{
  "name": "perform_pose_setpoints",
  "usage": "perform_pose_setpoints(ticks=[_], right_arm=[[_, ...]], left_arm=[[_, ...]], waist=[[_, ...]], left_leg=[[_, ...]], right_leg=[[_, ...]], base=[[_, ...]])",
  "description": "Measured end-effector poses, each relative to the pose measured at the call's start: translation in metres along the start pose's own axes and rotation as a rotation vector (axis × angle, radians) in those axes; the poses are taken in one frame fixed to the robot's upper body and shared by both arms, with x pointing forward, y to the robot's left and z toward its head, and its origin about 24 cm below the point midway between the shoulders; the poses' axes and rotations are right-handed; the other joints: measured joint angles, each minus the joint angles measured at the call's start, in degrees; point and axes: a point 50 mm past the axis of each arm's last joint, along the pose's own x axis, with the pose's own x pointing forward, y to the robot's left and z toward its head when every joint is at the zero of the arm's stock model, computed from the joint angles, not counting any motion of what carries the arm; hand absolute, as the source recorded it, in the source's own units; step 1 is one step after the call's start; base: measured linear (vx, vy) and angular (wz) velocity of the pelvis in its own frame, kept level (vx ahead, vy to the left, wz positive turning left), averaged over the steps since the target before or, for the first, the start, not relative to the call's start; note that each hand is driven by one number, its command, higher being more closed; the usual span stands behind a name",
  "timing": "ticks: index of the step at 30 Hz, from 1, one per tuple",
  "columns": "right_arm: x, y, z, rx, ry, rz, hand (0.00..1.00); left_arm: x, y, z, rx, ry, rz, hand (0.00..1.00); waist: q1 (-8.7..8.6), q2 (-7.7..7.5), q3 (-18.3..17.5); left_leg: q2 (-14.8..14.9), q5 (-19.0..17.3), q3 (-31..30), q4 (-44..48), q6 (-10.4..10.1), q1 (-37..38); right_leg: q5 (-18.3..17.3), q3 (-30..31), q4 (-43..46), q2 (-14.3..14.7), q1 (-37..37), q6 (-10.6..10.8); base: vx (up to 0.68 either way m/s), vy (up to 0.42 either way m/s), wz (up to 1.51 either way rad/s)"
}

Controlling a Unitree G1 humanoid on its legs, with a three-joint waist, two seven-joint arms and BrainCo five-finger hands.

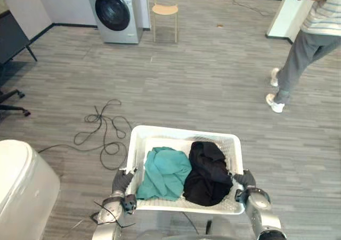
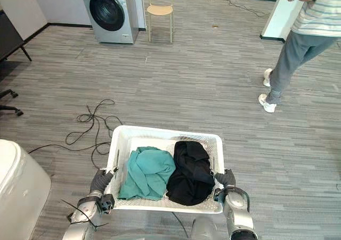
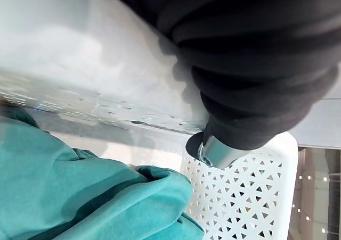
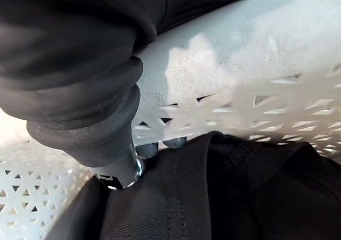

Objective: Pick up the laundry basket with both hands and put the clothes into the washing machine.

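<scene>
The left hand [image 1: 121, 181] and right hand [image 1: 243, 179] grip the basket [image 1: 181, 134] by its sides. The clothes [image 1: 165, 171] are inside. The washer [image 1: 113, 11] is far off at 11 o'clock.

Bright, even indoor light spreading over grey floor [image 1: 213, 80], shadows lying soft & faint, white basket [image 3: 80, 48] wall glaring up close in wrist cams, black garment [image 4: 240, 197] going v dark
</scene>
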Motion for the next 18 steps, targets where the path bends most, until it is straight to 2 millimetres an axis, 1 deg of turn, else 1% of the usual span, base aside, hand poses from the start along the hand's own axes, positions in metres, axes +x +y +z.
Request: perform_pose_setpoints(ticks=[1, 2, 3, 4, 5, 6, 7, 8, 9, 10, 11, 12, 13, 14, 15, 16, 17, 18], right_arm=[[-0.001, -0.002, -0.001, 0.018, -0.002, -0.014, 1.00], [-0.003, -0.005, 0.000, 0.032, -0.009, -0.029, 1.00], [-0.006, -0.009, 0.001, 0.049, -0.021, -0.050, 1.00], [-0.007, -0.007, 0.001, 0.053, -0.024, -0.048, 1.00], [-0.010, -0.008, 0.000, 0.060, -0.032, -0.054, 1.00], [-0.013, -0.009, -0.004, 0.061, -0.021, -0.059, 1.00], [-0.015, -0.011, -0.007, 0.059, -0.013, -0.063, 1.00], [-0.019, -0.014, -0.011, 0.053, -0.005, -0.068, 1.00], [-0.021, -0.017, -0.009, 0.038, -0.016, -0.066, 1.00], [-0.022, -0.018, -0.006, 0.017, -0.031, -0.058, 1.00], [-0.022, -0.012, -0.003, -0.023, -0.036, -0.019, 1.00], [-0.022, -0.009, -0.004, -0.027, -0.030, -0.007, 1.00], [-0.022, -0.007, -0.006, -0.022, -0.025, -0.006, 1.00], [-0.022, -0.004, -0.007, -0.018, -0.021, -0.001, 1.00], [-0.022, -0.001, -0.006, -0.026, -0.024, 0.014, 1.00], [-0.021, 0.001, -0.005, -0.027, -0.027, 0.018, 1.00], [-0.019, 0.003, -0.001, -0.032, -0.039, 0.026, 1.00], [-0.017, 0.003, 0.004, -0.039, -0.057, 0.029, 1.00]], left_arm=[[0.003, -0.003, 0.004, 0.010, -0.011, -0.016, 1.00], [0.006, -0.007, 0.007, 0.015, -0.023, -0.032, 1.00], [0.009, -0.010, 0.012, 0.026, -0.039, -0.052, 1.00], [0.010, -0.011, 0.014, 0.033, -0.046, -0.058, 1.00], [0.011, -0.011, 0.016, 0.042, -0.053, -0.066, 1.00], [0.009, -0.009, 0.013, 0.038, -0.042, -0.061, 1.00], [0.008, -0.008, 0.011, 0.036, -0.034, -0.062, 1.00], [0.004, -0.008, 0.006, 0.027, -0.017, -0.063, 1.00], [0.003, -0.011, 0.004, 0.010, -0.013, -0.062, 1.00], [0.001, -0.010, 0.001, -0.006, -0.003, -0.053, 1.00], [-0.007, -0.002, -0.009, -0.046, 0.029, -0.007, 1.00], [-0.012, 0.001, -0.011, -0.052, 0.034, 0.002, 1.00], [-0.013, 0.003, -0.011, -0.048, 0.029, 0.000, 1.00], [-0.014, 0.006, -0.011, -0.040, 0.028, 0.007, 1.00], [-0.016, 0.010, -0.011, -0.040, 0.027, 0.020, 1.00], [-0.017, 0.011, -0.011, -0.041, 0.023, 0.024, 1.00], [-0.019, 0.012, -0.009, -0.046, 0.011, 0.030, 1.00], [-0.019, 0.011, -0.007, -0.063, -0.005, 0.029, 1.00]], waist=[[-0.86, 0.65, 0.53], [-1.01, 0.33, 0.42], [-0.99, 0.83, 0.68], [-0.99, 0.04, 0.20], [-1.64, -0.06, 0.19], [-2.81, -0.76, -0.25], [-3.33, -0.70, -0.30], [-4.05, 0.25, -0.25], [-4.09, 2.80, 0.26], [-3.09, 4.71, 0.56], [0.44, 5.95, 0.71], [1.16, 7.16, 1.22], [1.47, 6.98, 1.67], [2.77, 5.66, 2.52], [3.92, 4.18, 2.65], [4.17, 3.67, 2.48], [4.77, 3.00, 2.50], [4.98, 2.19, 2.25]], left_leg=[[0.44, -0.47, -0.89, -1.95, -0.86, 2.69], [0.75, -0.95, -1.08, -3.09, -1.72, 4.64], [1.13, -1.75, -1.19, -4.43, -3.07, 7.10], [1.13, -2.10, -1.33, -5.21, -3.71, 8.10], [1.14, -3.11, -2.54, -6.14, -5.47, 10.85], [1.79, -4.28, -4.96, -3.79, -7.54, 13.09], [2.62, -4.78, -5.91, -0.01, -8.44, 12.94], [5.21, -4.46, -6.78, 13.59, -9.06, 9.11], [8.98, 0.17, -6.21, 30.08, -9.17, 1.78], [12.29, 12.37, -5.82, 42.87, -7.45, -4.83], [13.98, 33.72, -6.35, 51.49, -8.19, -10.43], [14.89, 28.89, -9.41, 62.45, -9.67, -17.31], [14.96, 25.19, -10.00, 65.93, -9.39, -20.69], [15.32, 19.14, -8.30, 67.07, -7.80, -25.05], [15.83, 14.00, -5.51, 62.70, -6.48, -28.63], [16.33, 12.35, -4.17, 59.00, -6.37, -30.25], [16.54, 10.71, -2.59, 50.41, -6.33, -31.95], [15.77, 10.81, -0.91, 32.38, -7.06, -31.51]], right_leg=[[-0.11, -4.22, -9.13, 0.09, -1.76, -0.74], [0.85, -7.10, -18.17, 0.57, -2.67, -1.28], [5.32, -9.47, -32.78, 2.46, -3.14, -1.47], [7.99, -9.90, -39.93, 3.92, -2.66, -1.03], [11.10, -9.91, -46.87, 5.35, -3.06, -0.84], [13.18, -6.95, -43.50, 6.48, -3.18, -4.66], [15.26, -5.34, -41.11, 7.02, -3.09, -7.37], [17.01, -5.33, -37.80, 7.72, -1.65, -8.63], [13.95, -7.37, -36.94, 9.46, 0.61, -7.76], [12.13, -6.93, -37.55, 12.15, 2.36, -7.97], [10.63, -3.27, -39.84, 15.25, 6.05, -8.03], [9.09, -1.92, -42.59, 17.21, 10.80, -8.46], [8.03, -1.23, -43.56, 17.54, 13.35, -8.42], [6.35, 1.22, -45.48, 17.02, 18.44, -7.96], [4.99, 3.52, -47.87, 15.83, 22.76, -7.32], [4.52, 4.39, -48.99, 15.23, 24.27, -6.68], [3.41, 5.40, -50.41, 14.25, 26.62, -5.64], [1.86, 6.77, -51.59, 12.81, 29.12, -4.29]], base=[[0.48, 0.030, 0.27], [0.59, 0.005, 0.23], [0.51, -0.021, 0.11], [0.53, -0.054, 0.21], [0.59, -0.093, 0.52], [0.62, -0.124, 0.67], [0.84, -0.245, 0.79], [0.71, -0.240, 0.66], [0.84, -0.297, 0.31], [0.70, -0.161, -0.75], [0.85, -0.130, -1.27], [0.73, -0.041, -1.14], [0.73, -0.028, -0.64], [0.74, -0.006, -0.59], [0.75, 0.017, -0.70], [0.71, 0.065, -0.63], [0.71, 0.135, -0.60], [0.88, 0.213, -0.70]])
